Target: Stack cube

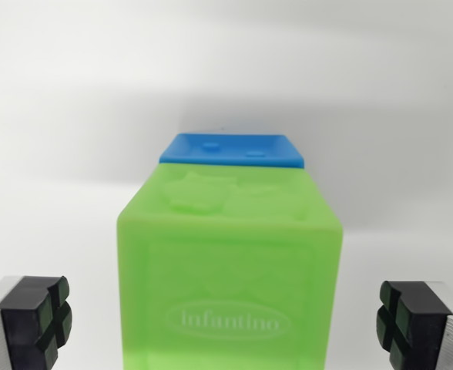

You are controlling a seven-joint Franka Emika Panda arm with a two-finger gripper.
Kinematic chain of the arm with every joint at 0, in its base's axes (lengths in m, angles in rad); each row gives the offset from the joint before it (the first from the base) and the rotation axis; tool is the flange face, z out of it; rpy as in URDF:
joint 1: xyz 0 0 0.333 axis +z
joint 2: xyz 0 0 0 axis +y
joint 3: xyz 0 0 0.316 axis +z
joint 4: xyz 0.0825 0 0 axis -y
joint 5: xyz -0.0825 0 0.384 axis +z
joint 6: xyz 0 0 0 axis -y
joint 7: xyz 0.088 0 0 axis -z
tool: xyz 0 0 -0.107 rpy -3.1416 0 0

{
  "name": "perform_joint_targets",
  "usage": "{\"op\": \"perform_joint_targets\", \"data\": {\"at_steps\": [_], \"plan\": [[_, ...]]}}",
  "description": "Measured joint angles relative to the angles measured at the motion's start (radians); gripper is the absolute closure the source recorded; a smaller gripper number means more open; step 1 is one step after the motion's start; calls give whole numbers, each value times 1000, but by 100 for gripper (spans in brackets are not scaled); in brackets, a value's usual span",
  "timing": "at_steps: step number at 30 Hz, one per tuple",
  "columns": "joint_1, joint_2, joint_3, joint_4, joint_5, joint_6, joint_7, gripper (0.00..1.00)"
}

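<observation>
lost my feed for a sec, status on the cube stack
Pincer open, a pad each side of green cube, not touching. Blue cube right behind green, partly hidden; stacked or not, cannot tell. Nothing in the way.

Green cube [230, 270]: soft-looking translucent plastic, satin sheen, smooth faces with raised moulded relief on top and an embossed oval logo on the near face; edges rounded, slightly glowing where light passes through. Blue cube [233, 149] at 12 o'clock of the green one: opaque plastic, matt to low sheen, smooth, small raised bumps on its top. Gripper [226, 324] fingertips [40, 317] at 8 and 4 o'clock: black rubbery pads, matt, cut by cross grooves with greenish tint in the slots; finger bodies behind them brushed grey metal, finely ribbed. Table [72, 116]: plain white, matt, smooth, no visible grain.
</observation>
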Motion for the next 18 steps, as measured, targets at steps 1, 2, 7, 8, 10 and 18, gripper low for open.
{"op": "perform_joint_targets", "data": {"at_steps": [1, 2, 7, 8, 10, 18], "plan": [[0, -6, 0, -1, 0, -5, 0, 0], [0, -12, 0, -2, 0, -10, 0, 0], [0, -43, 0, -3, 0, -40, 0, 0], [0, -50, 0, -3, 0, -46, 0, 0], [0, -64, 0, -3, 0, -60, 0, 0], [0, -120, 0, 0, 0, -119, 0, 0]]}}
